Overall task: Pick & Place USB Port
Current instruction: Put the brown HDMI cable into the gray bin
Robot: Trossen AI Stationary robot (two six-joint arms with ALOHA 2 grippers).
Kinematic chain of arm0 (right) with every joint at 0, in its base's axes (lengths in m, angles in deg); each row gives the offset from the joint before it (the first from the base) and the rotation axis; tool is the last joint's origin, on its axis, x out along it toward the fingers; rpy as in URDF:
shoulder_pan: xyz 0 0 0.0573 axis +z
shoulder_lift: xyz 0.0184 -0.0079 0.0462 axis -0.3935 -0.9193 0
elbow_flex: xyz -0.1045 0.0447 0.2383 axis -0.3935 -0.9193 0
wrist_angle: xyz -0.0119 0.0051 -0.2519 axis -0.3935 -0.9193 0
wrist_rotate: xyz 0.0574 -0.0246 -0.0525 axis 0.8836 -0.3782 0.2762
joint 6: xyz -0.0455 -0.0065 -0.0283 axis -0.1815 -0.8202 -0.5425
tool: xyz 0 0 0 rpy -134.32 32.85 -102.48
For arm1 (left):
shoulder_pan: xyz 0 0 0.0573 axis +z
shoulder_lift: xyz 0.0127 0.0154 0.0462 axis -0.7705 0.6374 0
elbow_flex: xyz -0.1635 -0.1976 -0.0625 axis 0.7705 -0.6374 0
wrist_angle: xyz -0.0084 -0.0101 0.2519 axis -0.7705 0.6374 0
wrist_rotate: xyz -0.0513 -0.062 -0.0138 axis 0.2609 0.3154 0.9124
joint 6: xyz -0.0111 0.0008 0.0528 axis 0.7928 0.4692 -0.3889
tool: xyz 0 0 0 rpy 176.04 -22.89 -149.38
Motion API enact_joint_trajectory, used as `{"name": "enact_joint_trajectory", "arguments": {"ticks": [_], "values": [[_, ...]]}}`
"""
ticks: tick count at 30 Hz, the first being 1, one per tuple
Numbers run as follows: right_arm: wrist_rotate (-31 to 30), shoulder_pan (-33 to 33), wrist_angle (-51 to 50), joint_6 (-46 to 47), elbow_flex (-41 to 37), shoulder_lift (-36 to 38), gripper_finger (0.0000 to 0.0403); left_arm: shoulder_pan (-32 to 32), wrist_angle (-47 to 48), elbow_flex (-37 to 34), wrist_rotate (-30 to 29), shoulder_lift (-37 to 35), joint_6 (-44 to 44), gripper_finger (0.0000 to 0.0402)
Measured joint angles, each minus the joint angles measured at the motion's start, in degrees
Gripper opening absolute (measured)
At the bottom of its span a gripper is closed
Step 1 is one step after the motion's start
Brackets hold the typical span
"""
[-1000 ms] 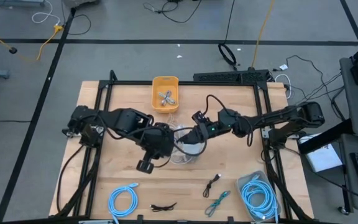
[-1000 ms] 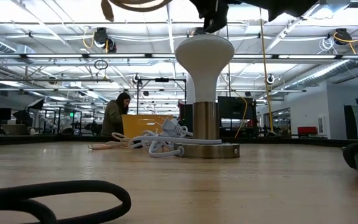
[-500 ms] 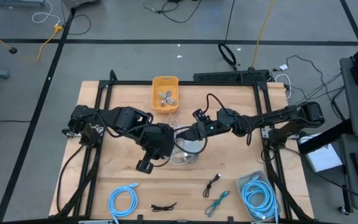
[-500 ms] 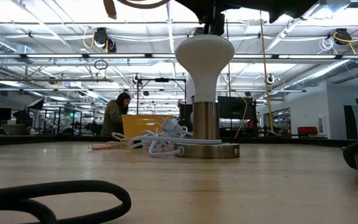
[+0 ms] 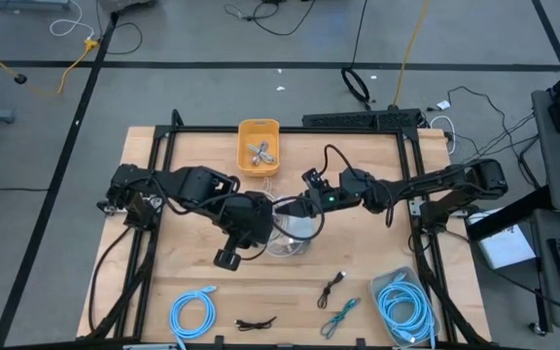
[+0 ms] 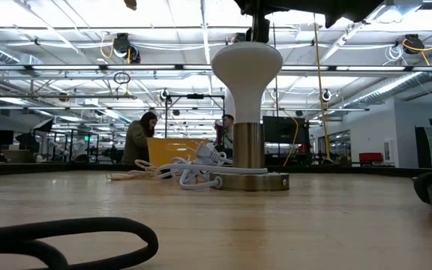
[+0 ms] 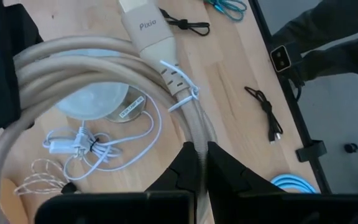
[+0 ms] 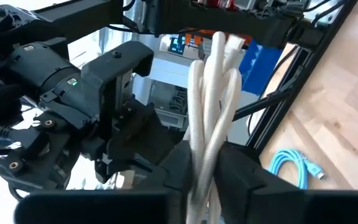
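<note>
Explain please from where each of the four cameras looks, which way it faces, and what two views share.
High view: above the table, facing straight down; both arms show.
Low view: at table-top height, facing level into the room; the lamp stands in the middle, arm parts at the top edge.
Left wrist view: on the left arm, left gripper shut on the beige cable.
Right wrist view: on the right arm, right gripper pinching that cable's white loops.
Shared: both wrist views show a blue cable.

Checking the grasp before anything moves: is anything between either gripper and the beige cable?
Nothing visible. The left gripper has its jaws shut directly on the beige cable. The right gripper has its jaws pinched on the cable's bunched loops. Both are above the lamp.
</note>
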Motion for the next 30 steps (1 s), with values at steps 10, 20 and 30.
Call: {"name": "enact_joint_trajectory", "arguments": {"ticks": [10,20,30], "values": [[0.4,-0.01,-0.32,-2.55,0.0,0.55,0.0033,-0.06,-2.88,-0.03,-1.68,-0.4,2.39,0.0067],[-0.2,1.86,-20.98,-7.52,-0.01,12.55,0.0033,-1.05,-4.92,-0.07,-10.25,-12.06,11.21,0.0073],[-30.01,28.36,-59.4,16.16,-0.04,32.62,0.0033,-3.78,-2.39,0.02,-30.16,-23.5,15.69,0.0074]]}}
